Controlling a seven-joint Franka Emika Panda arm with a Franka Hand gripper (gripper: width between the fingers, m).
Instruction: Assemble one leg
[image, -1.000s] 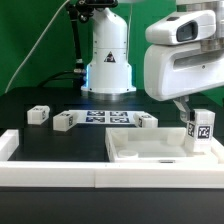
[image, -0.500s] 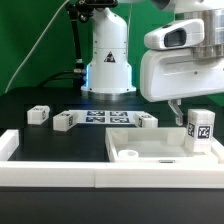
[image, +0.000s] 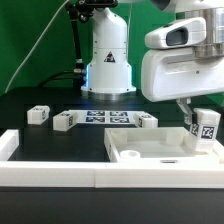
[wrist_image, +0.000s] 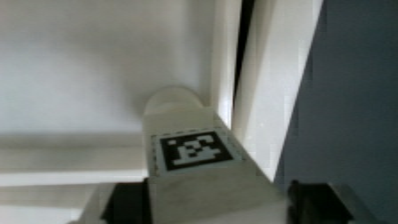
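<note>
Right now the gripper (image: 198, 122) is closing on the leg (image: 207, 127) between its fingers, the fiducial tag facing outward and the piece leaning slightly off upright. It stands at the near corner of the tabletop (image: 150, 152) on the exterior view's right, with its lower end down at the tabletop's raised rim; whether it touches I cannot tell. From the wrist view the leg (wrist_image: 192, 150) runs out from between the dark fingers (wrist_image: 125, 205), its rounded end pointing at the white tabletop (wrist_image: 89, 60) close by that edge, with the dark table just beyond. Further back on the black table (image: 30, 135), a spare leg (image: 38, 115) sits well toward the exterior view's left, another spare leg (image: 64, 121) lies just beside the marker board (image: 105, 118), and a third spare leg (image: 147, 120) rests at the board's other end. A white rail (image: 60, 176) runs along the front.
</note>
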